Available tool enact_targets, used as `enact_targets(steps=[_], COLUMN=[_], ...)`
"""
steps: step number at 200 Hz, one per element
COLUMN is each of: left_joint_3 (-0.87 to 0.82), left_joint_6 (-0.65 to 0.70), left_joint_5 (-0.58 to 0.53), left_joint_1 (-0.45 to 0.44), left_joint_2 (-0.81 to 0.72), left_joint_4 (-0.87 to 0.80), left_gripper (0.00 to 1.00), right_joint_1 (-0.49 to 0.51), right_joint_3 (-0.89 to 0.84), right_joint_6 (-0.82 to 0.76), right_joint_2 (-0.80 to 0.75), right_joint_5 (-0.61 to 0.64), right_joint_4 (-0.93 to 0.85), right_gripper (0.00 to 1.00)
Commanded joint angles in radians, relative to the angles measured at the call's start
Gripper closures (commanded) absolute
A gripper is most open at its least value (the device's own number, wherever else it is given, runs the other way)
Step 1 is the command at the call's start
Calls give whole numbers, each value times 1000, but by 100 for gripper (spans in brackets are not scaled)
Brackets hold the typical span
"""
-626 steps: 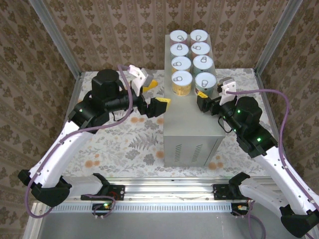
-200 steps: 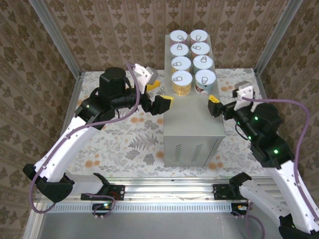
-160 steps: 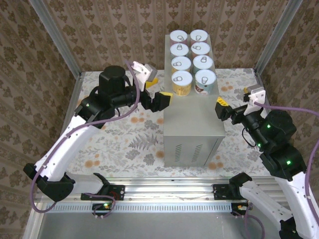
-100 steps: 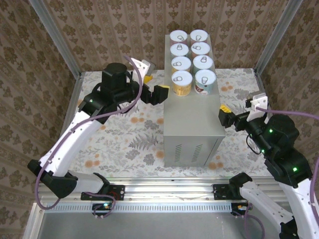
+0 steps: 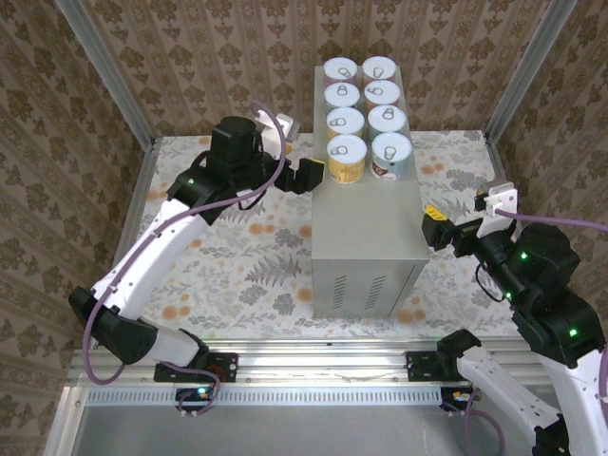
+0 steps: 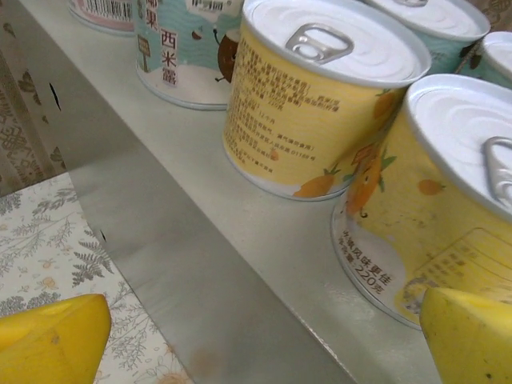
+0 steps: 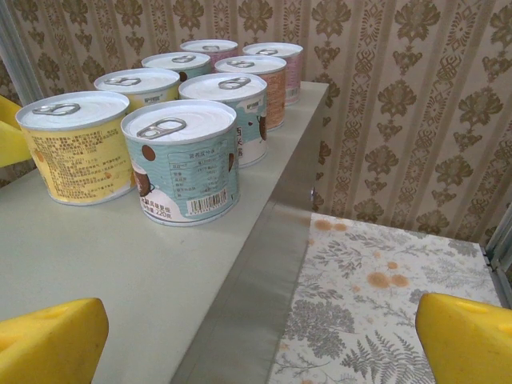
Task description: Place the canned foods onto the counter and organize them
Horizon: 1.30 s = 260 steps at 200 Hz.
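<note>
Eight canned foods stand upright in two rows on the far half of the counter [image 5: 366, 228], a tall grey metal box. The front pair are a yellow can [image 5: 347, 157] and a teal can [image 5: 390, 154]. My left gripper [image 5: 302, 163] hangs open at the counter's left edge, beside the front yellow can [image 6: 432, 200], holding nothing; its yellow fingertips [image 6: 48, 336] straddle the box edge. Off the counter's right edge my right gripper [image 5: 439, 226] is open and empty. It looks along the top at the teal can [image 7: 188, 168] and its yellow neighbour [image 7: 76, 148].
The floral-patterned floor [image 5: 237, 256] lies on both sides of the counter. Aluminium posts [image 5: 109, 81] and patterned walls enclose the cell. A metal rail [image 5: 323, 366] runs along the near edge. The counter's near half is bare grey metal.
The left gripper has moved slightly back and down, still at the counter's left edge by the front yellow can. The right arm has pulled away from the cans, rightward and nearer.
</note>
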Motion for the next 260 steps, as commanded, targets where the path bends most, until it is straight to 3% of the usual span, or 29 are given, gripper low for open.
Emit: enact_targets(steps=[1, 175, 260], left_joint_3=[-10, 16, -41], left_joint_6=[-23, -25, -42], left_joint_5=[23, 66, -28], left_joint_1=[9, 16, 40], left_joint_2=[6, 48, -31], left_joint_4=[27, 16, 24], left_gripper=[0, 0, 0], right_joint_1=[-7, -7, -7], right_joint_3=[23, -6, 23], right_joint_6=[4, 4, -18], right_joint_2=[-13, -12, 19], right_joint_5=[7, -10, -70], right_joint_4=[-13, 14, 15], right_gripper=[0, 0, 0])
